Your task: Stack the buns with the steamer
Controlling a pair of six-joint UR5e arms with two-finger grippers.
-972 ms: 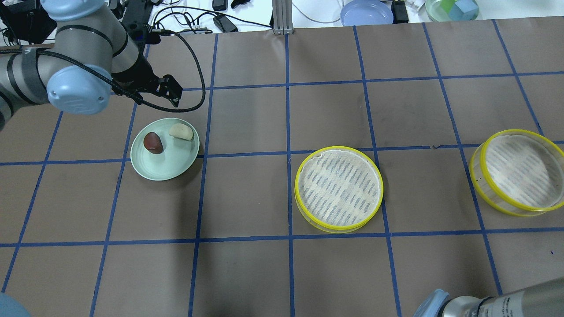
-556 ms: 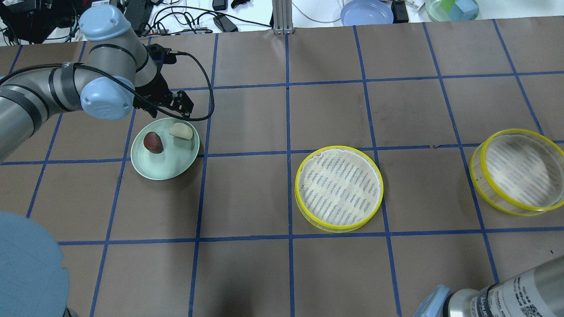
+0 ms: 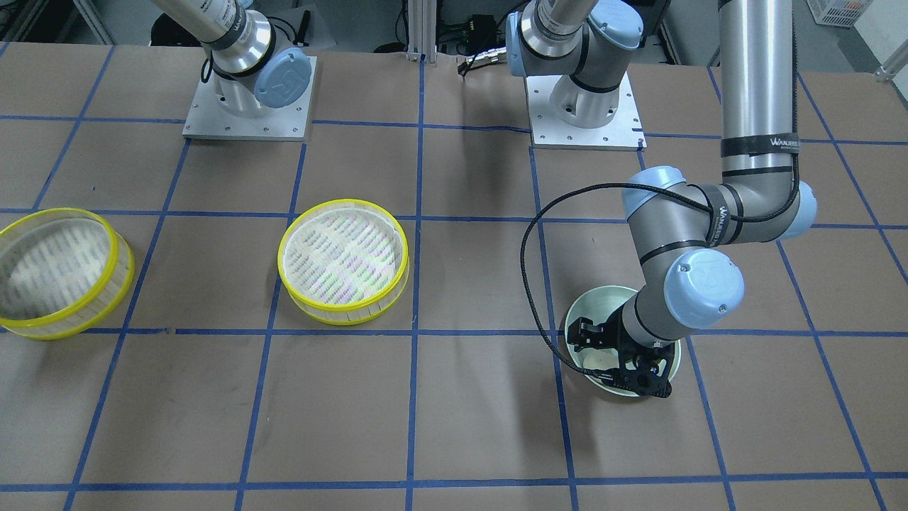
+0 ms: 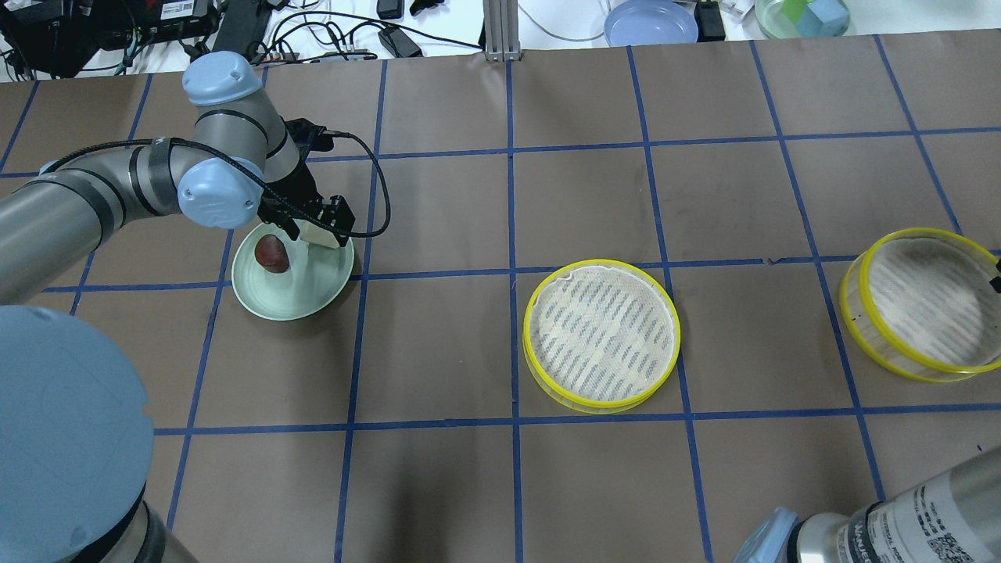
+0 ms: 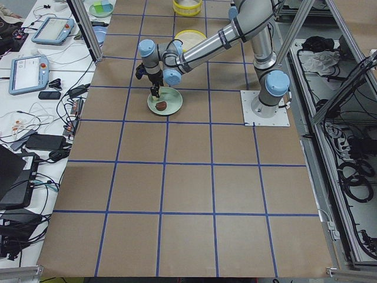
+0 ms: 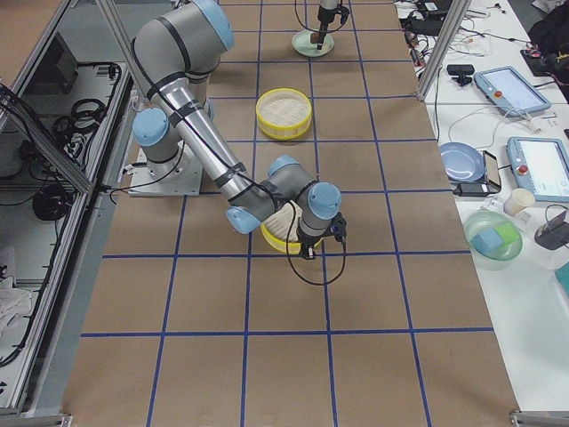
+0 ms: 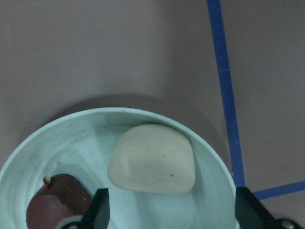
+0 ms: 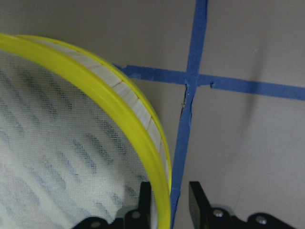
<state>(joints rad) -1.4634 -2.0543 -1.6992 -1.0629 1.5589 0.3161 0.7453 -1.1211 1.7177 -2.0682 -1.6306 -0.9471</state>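
Note:
The cream bun (image 7: 152, 160) and the reddish-brown bun (image 4: 270, 252) lie on the pale green plate (image 4: 289, 301). My left gripper (image 4: 322, 221) hangs open just over the plate; in the left wrist view (image 7: 174, 214) the cream bun sits between its spread fingers, untouched. In the overhead view that bun is partly hidden under the gripper. My right gripper (image 8: 171, 191) is closed in on the yellow rim (image 8: 119, 102) of the tall steamer (image 4: 927, 301) at the right, one finger inside and one outside. A second, lower steamer (image 4: 600, 335) sits mid-table.
A blue bowl (image 4: 651, 21) and a clear bowl of blocks (image 4: 801, 16) stand beyond the table's far edge, with cables at the far left. The left arm's black cable (image 4: 381, 195) loops beside the plate. My right elbow (image 4: 899, 524) is at the near right corner.
My left arm has swung from behind the plate until its open gripper is over the cream bun. The right steamer has shifted slightly to the right. The buns and the middle steamer have not moved.

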